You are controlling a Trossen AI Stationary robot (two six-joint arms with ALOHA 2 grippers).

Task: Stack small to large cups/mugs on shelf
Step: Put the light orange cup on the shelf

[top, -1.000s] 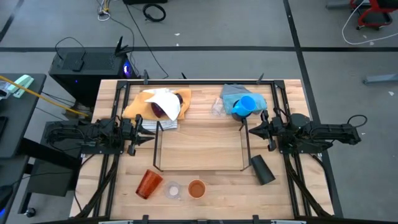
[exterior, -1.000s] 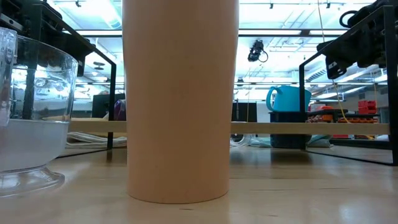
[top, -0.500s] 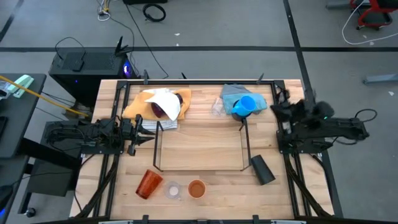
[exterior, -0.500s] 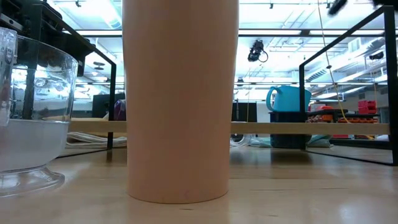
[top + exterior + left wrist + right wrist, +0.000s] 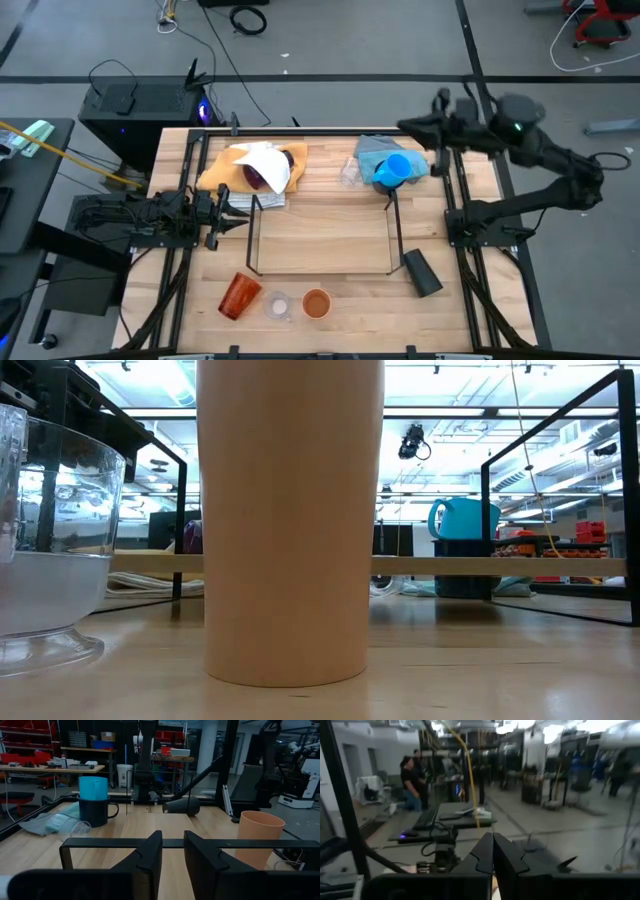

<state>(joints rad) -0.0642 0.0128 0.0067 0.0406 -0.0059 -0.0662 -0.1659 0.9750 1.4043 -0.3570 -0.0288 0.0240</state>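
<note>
The shelf (image 5: 322,236), a low rack of thin black wire with a light wooden board, sits mid-surface and holds nothing yet, so stacking has not begun. The cups lie scattered around it. A light-blue mug (image 5: 393,169) nests in a navy mug (image 5: 95,810) on a blue cloth (image 5: 375,150), just below the raised right fingers (image 5: 413,127), which are pressed together and hold nothing. A matte black cup (image 5: 422,271) lies on its side at the shelf's corner. The left fingers (image 5: 243,207), slightly apart and empty, rest at the shelf's left edge. Nearer the surface's front are an amber tumbler (image 5: 240,295) on its side, a clear cup (image 5: 280,305) and a smooth orange cup (image 5: 316,303); a purple tumbler (image 5: 264,176) lies under a white cloth (image 5: 262,160).
</note>
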